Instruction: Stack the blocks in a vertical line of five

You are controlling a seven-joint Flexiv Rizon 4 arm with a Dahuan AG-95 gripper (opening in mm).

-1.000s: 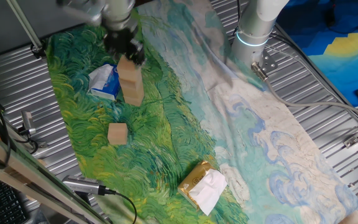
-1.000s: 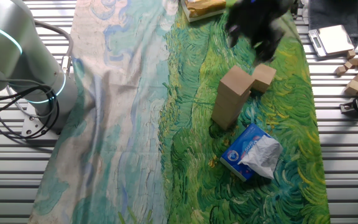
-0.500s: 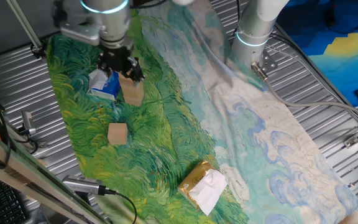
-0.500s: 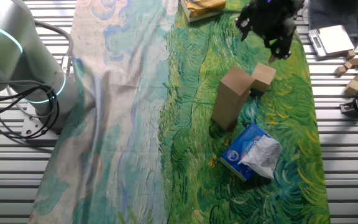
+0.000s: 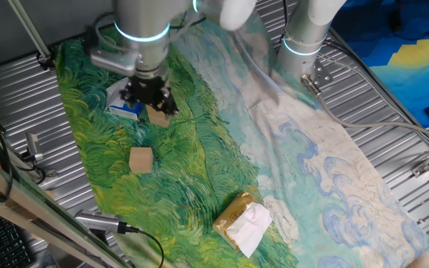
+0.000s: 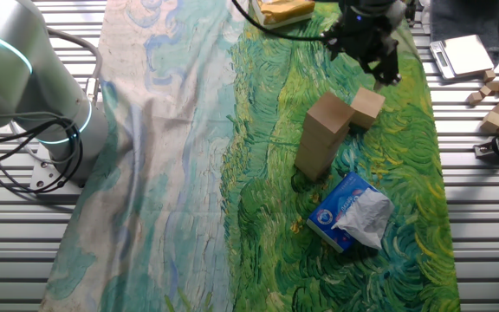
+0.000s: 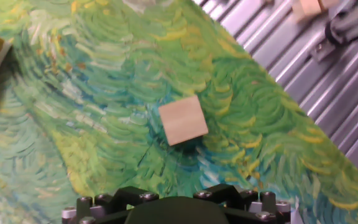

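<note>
Black two-finger gripper [image 6: 366,39] hangs above the green swirl-painted cloth [image 5: 88,149], carrying nothing; its fingers are spread open. Tall leaning stack of light tan wooden cubes [image 6: 322,136] stands on the cloth, partly hidden by the arm in one fixed view. Single light tan wooden cube [image 6: 366,107] lies flat just behind the stack, in the middle of the hand view [image 7: 182,119]. Blue-and-white soft packet [image 6: 350,211] sits near the stack's base. Yellow-gold packet with white tissue [image 5: 243,221] lies well apart.
</note>
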